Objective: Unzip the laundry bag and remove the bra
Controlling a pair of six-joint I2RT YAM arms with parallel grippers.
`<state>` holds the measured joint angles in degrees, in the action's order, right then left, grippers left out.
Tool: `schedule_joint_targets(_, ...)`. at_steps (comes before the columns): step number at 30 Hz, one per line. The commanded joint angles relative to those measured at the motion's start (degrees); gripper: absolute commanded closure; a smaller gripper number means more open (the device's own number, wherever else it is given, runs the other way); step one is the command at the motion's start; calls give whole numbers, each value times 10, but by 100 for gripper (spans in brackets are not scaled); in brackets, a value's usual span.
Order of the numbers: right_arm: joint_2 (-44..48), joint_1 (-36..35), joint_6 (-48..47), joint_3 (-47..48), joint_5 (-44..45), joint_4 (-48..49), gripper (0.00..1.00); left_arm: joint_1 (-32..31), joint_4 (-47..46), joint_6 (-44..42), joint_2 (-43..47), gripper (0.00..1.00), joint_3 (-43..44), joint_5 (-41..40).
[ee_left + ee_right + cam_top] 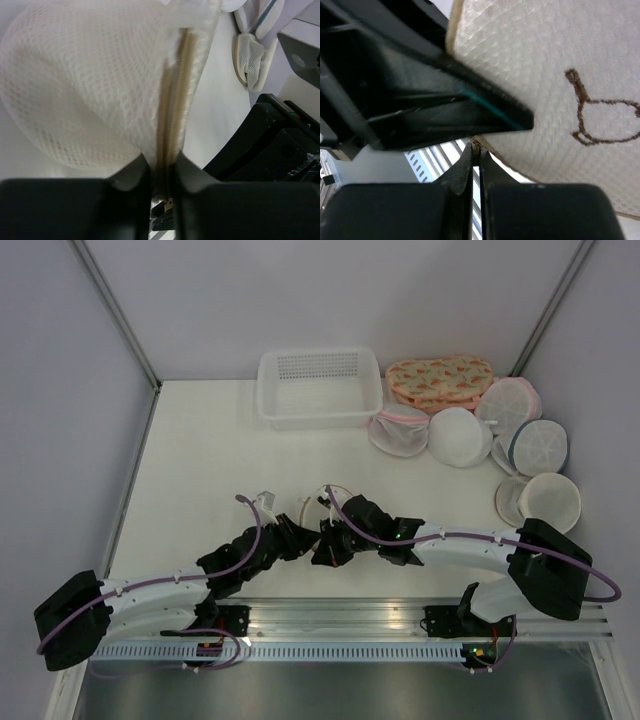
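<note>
The laundry bag (90,85), a cream mesh pouch with a tan zip (175,100), is held up between both grippers near the table's front middle. My left gripper (162,167) is shut on the bag's zipped edge; in the top view it sits at the centre (295,538). My right gripper (477,152) is shut on a small piece at the bag's rim, which looks like the zip pull (167,202). It meets the left one in the top view (332,540). The bag's face (560,60) has a brown stitched drawing. The zip looks closed. The bra is hidden.
A white perforated basket (318,388) stands at the back. Right of it lie a floral orange pouch (438,380), white dome pouches with pink trim (400,430) and blue trim (540,447), and another cream round pouch (545,500). Grey walls enclose the table.
</note>
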<state>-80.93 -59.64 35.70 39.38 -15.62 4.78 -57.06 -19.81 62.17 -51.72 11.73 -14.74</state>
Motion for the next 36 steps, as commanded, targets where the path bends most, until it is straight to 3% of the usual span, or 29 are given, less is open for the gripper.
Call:
schedule_joint_targets(1,20,-1,-12,24,7,-8,100,-7,-105,-84,-23,80,21,19)
schedule_joint_targets(3,30,-1,-13,25,23,-25,100,-7,-88,-86,-18,98,24,6)
schedule_joint_targets(8,42,-2,-22,43,106,-154,100,-7,0,-83,34,98,22,-47)
schedule_joint_targets(14,47,0,-6,71,324,-361,100,-6,65,-86,92,98,9,-87)
schedule_joint_targets(19,33,29,22,76,447,-412,99,-6,69,-91,108,98,1,-79)
schedule_joint_targets(24,26,31,15,95,448,-390,100,-3,18,-130,82,98,13,-67)
schedule_joint_targets(29,78,31,-5,93,419,-361,100,18,-36,-204,-21,98,91,-43)
schedule_joint_targets(34,110,30,-13,83,393,-352,100,69,-91,-219,-111,98,144,20)
schedule_joint_targets(36,120,31,-13,72,377,-345,99,81,-83,-218,-140,70,159,34)
